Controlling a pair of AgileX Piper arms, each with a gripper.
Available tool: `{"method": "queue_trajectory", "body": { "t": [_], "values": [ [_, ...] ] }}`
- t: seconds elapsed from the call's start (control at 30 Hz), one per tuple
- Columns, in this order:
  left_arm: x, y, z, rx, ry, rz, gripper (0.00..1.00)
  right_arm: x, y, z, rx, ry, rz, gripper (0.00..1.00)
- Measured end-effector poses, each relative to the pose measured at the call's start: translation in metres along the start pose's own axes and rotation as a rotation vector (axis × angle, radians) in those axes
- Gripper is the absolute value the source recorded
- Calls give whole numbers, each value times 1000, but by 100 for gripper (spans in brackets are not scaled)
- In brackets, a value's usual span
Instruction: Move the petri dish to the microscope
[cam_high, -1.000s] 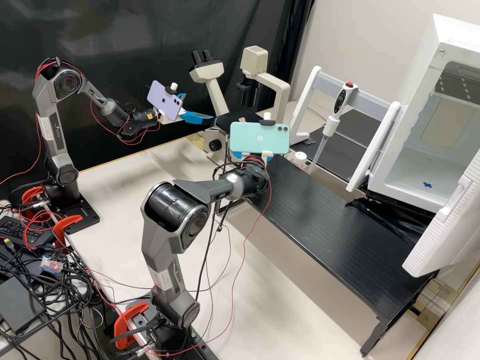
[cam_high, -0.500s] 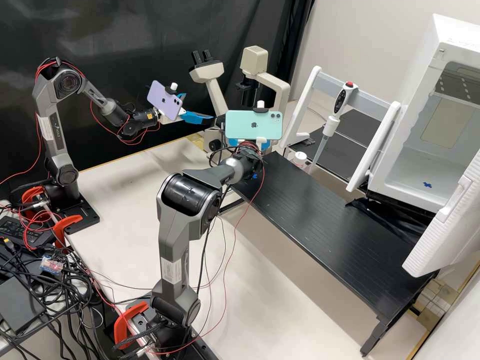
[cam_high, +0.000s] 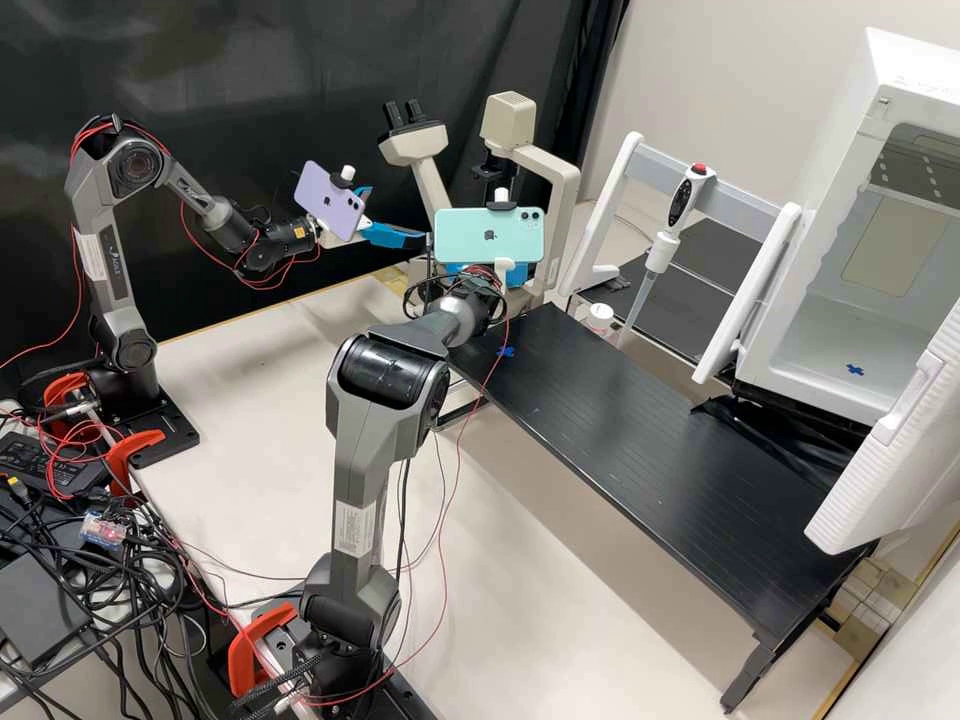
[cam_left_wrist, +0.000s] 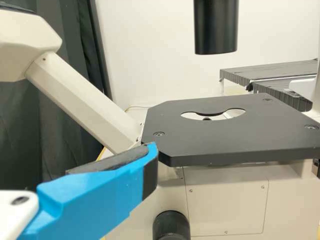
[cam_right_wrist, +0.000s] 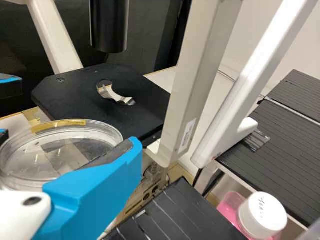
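Right wrist view shows the right gripper (cam_right_wrist: 68, 142) pinching the petri dish (cam_right_wrist: 32, 157) by its sides, held up beside an edge of the microscope stage (cam_right_wrist: 147, 97); I cannot tell how wide the gap is. In the high view the left gripper (cam_high: 398, 213) has its fingers spread, near a corner of that stage. Carrying looks to be the step in hand, with placing to follow. Next, the dish should clear the stage edge, come level over the opening (cam_left_wrist: 225, 115), and settle flat before release, avoiding the left gripper.
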Motion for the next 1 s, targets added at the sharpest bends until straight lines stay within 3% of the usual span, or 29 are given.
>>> {"method": "queue_trajectory", "body": {
  "t": [0.37, 0.7, 0.8, 1.0],
  "values": [
    [0, 0, 0, 0, 0, 0, 100, 29, -5, -9, 72, -47, 16, 0],
    [0, 0, 0, 0, 0, 0, 100, 57, -18, -23, 91, -63, 12, 0],
    [0, 0, 0, 0, 0, 0, 100, 62, -20, -30, 81, -71, 24, 0],
    [0, 0, 0, 0, 0, 0, 100, 75, -31, -42, 1, -92, 60, 0]
  ]
}}
